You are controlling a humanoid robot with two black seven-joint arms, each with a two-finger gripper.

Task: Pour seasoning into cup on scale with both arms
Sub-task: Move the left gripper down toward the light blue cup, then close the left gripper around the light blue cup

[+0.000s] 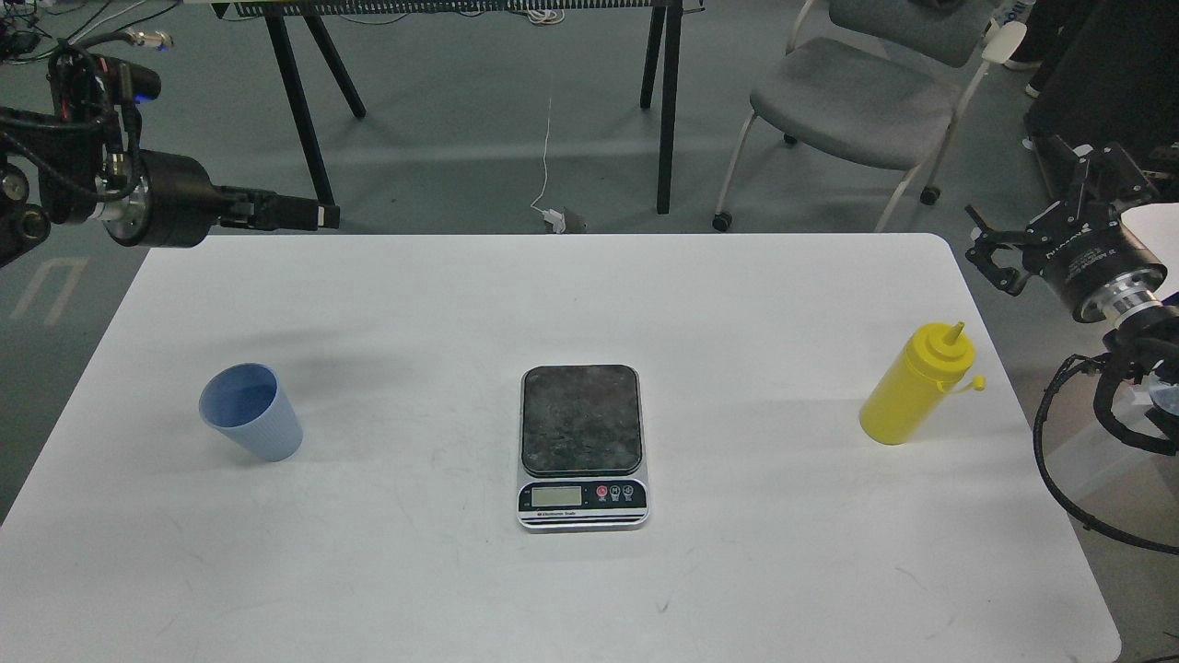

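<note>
The light-blue ribbed cup (250, 412) stands upright on the white table (737, 304), at the left. The scale (581, 497) lies in the middle with nothing on its dark plate (580, 419). The yellow seasoning bottle (916, 387) stands upright at the right, nozzle up, its cap hanging at its side. My left gripper (318, 215) points right above the table's back left corner, far behind the cup; it is seen edge-on. My right gripper (1022, 203) hangs open and empty beyond the table's right edge, behind and to the right of the bottle.
A grey chair (852, 101) and black table legs (665, 110) stand on the floor behind the table. A white cable and plug (553, 216) lie on the floor. Black cables (1059, 460) loop off my right arm past the table's right edge.
</note>
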